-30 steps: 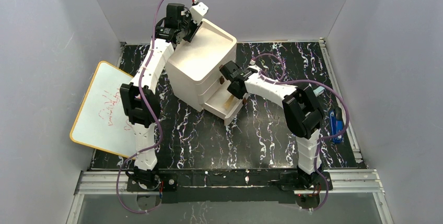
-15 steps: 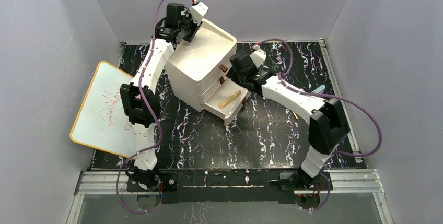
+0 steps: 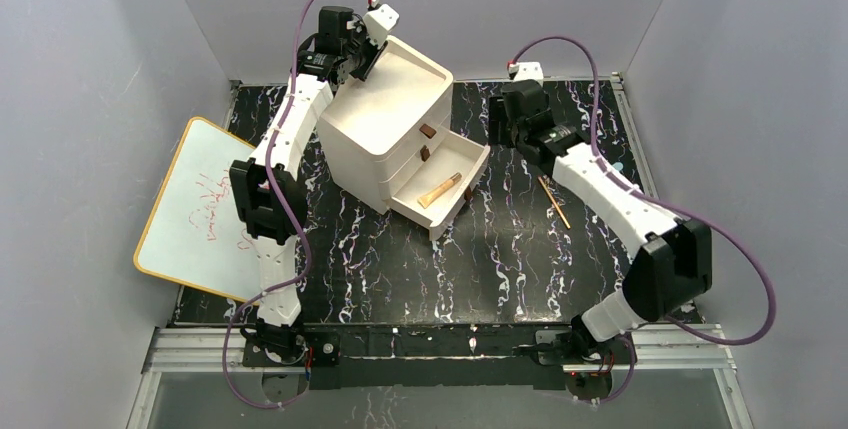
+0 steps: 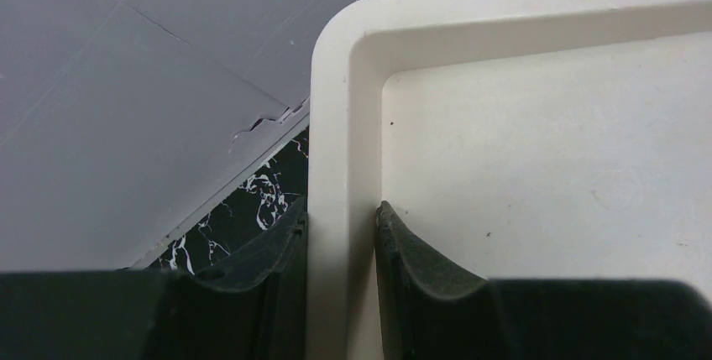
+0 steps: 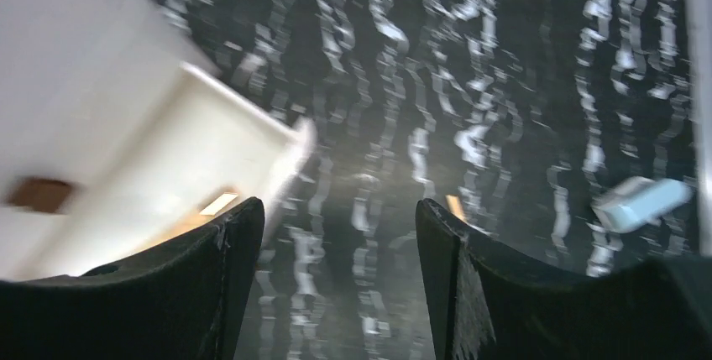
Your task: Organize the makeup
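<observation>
**Ana:** What does the top camera show that the little ones miss?

**Ben:** The whole white drawer box. Its bottom drawer is pulled out, and a tan stick lies slanted inside it. One more thin stick lies on the black table, right of the box and just beside the right arm.

**Ana:** And the wrist cameras?

**Ben:** The left one shows the left gripper up close. Its fingers pinch the box's top rim near a corner. One finger is inside, one is outside, and both touch it. The right one is blurry. The right gripper is spread wide with nothing in it, above the table by the drawer's corner. A small pale block lies off to one side.

**Ana:** Where is there room to move?

**Ben:** The box sits slanted near the back wall. A whiteboard leans over the table's left edge. The wide stretch in front of the box, toward the arm bases, is open.

**Ana:** What do the sticks look like?

**Ben:** Thin, and made of light wood.
</observation>
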You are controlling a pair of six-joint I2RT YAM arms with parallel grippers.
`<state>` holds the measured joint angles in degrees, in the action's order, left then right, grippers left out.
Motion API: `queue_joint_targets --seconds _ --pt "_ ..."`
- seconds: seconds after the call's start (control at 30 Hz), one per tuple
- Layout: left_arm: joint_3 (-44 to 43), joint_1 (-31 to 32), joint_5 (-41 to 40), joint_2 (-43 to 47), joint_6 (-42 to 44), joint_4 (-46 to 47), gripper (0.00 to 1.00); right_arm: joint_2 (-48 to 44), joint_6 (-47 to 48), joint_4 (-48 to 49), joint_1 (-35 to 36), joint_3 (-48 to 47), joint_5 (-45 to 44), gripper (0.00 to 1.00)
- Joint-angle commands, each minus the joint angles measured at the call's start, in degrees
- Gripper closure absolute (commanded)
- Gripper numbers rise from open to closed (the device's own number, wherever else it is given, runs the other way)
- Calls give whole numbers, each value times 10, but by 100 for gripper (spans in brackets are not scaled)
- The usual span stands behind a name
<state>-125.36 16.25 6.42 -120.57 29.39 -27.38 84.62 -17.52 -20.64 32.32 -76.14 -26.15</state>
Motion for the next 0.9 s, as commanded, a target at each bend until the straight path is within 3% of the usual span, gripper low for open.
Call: queue_joint_targets --seconds 0.0,0.33,0.57,0.87 --pt "31 38 12 -49 33 -124 100 42 143 -113 -40 -19 2 25" --pt "23 41 20 -65 30 -128 100 37 267 -19 -75 167 0 22" --pt "32 47 23 -58 32 -128 100 87 261 10 -140 182 -2 22" --pt "28 53 20 -61 34 -132 100 85 235 45 -231 187 139 28"
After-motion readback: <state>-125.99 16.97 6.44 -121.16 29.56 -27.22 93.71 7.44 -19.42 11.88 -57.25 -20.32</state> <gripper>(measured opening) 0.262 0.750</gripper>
